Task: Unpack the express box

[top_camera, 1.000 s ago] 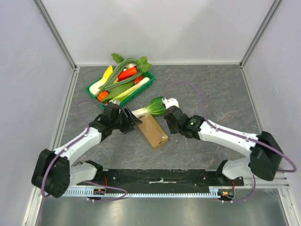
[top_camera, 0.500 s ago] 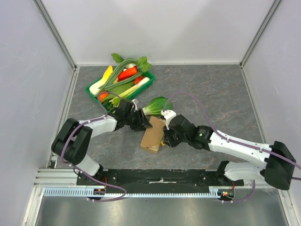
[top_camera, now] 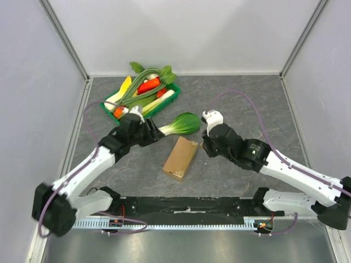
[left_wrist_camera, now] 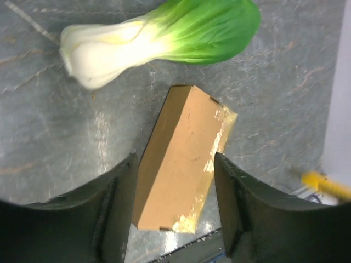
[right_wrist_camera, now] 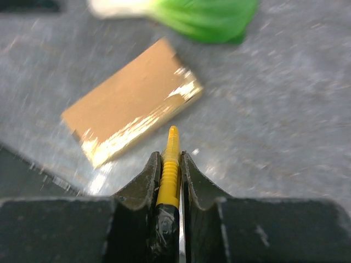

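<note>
Grey marbled table (top_camera: 247, 109) carries everything. The green tray (top_camera: 176, 88), heaped with vegetables, sits near the left gripper (left_wrist_camera: 174, 175), on the side away from the arm bases. The express box (top_camera: 180, 158) is plain brown cardboard with glossy tape along one long edge. It lies flat and closed on the table between the two grippers. From the left wrist it shows through the gap of the left jaws, which stand spread with nothing in them. The bok choy (top_camera: 181, 125) lies just beyond the box and apart from it, with its white stem end toward the left gripper. The right gripper (right_wrist_camera: 170, 161) is pinched on a slim yellow tool (right_wrist_camera: 172, 139). The tool's tip points at the box's taped edge but is held up clear of it.
</note>
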